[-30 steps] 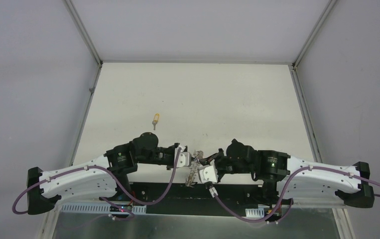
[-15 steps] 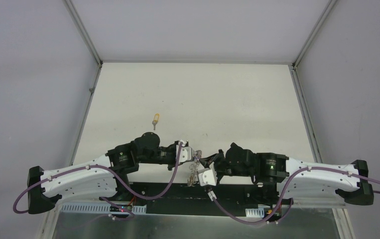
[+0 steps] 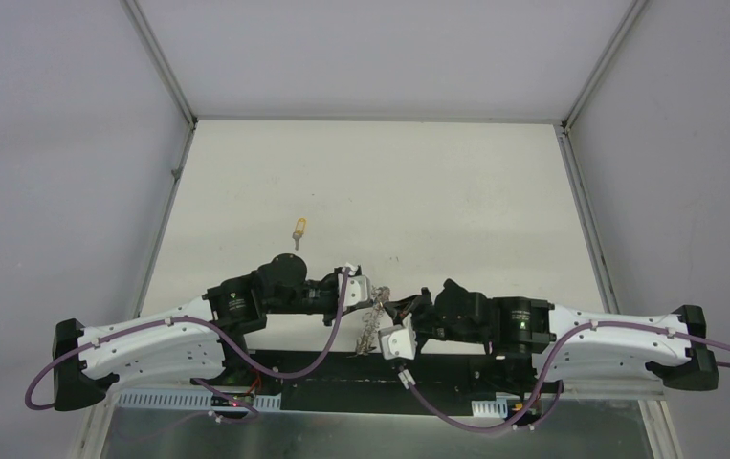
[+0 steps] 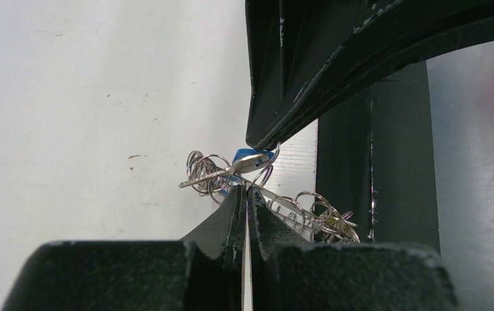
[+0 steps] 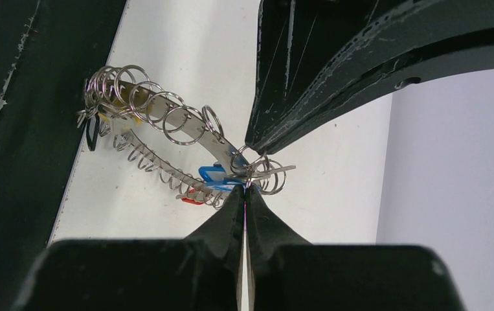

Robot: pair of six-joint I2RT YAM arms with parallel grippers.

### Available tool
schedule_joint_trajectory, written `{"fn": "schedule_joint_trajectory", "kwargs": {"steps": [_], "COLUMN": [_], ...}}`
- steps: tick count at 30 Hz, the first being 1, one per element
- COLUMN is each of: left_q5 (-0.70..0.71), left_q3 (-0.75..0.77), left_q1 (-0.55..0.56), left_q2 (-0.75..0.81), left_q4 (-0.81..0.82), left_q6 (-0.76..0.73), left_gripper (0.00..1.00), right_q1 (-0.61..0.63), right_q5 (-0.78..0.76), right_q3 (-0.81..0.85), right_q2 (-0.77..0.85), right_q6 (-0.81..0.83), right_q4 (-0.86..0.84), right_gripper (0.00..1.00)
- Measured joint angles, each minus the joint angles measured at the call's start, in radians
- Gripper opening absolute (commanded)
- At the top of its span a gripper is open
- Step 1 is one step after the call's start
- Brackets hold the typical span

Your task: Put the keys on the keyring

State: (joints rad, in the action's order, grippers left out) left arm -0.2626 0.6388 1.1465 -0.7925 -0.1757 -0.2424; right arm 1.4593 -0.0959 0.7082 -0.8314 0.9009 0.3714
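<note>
- Grey wiry metal keyring [image 5: 158,114], pinched in left gripper's [image 4: 245,192] closed fingers, above tabletop's [image 3: 389,191] near edge.
- Right gripper [image 5: 244,189] pinches tiny blue-headed silver key [image 5: 212,175] (touching the ring).

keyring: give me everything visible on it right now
The keyring is a floppy grey metal band strung with many small wire rings, bent into a loop. It hangs between the arms above the table. A blue key and a red-headed key sit among its rings. The left gripper, shut, pinches its top end. The right gripper, also shut, meets the same spot; what it grips is unclear.
</note>
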Motion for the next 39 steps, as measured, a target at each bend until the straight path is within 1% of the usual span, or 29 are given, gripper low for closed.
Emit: {"fn": "schedule_joint_trajectory", "kwargs": {"steps": [27, 39], "left_q5": [0.024, 0.046], "left_q3": [0.0, 0.0], "left_q1": [0.0, 0.0], "left_q2": [-0.003, -0.026], "left_q4": [0.005, 0.008], "left_q6": [0.043, 0.079], "left_gripper": [0.0, 0.0], "right_q1": [0.038, 0.059], "right_q5": [-0.08, -0.126], "right_q3": [-0.035, -0.035], "right_q2": [0.015, -0.016], "right_q6": [-0.002, 0.045], "right_q4": [-0.038, -0.029], "right_gripper": [0.0, 0.0]}}
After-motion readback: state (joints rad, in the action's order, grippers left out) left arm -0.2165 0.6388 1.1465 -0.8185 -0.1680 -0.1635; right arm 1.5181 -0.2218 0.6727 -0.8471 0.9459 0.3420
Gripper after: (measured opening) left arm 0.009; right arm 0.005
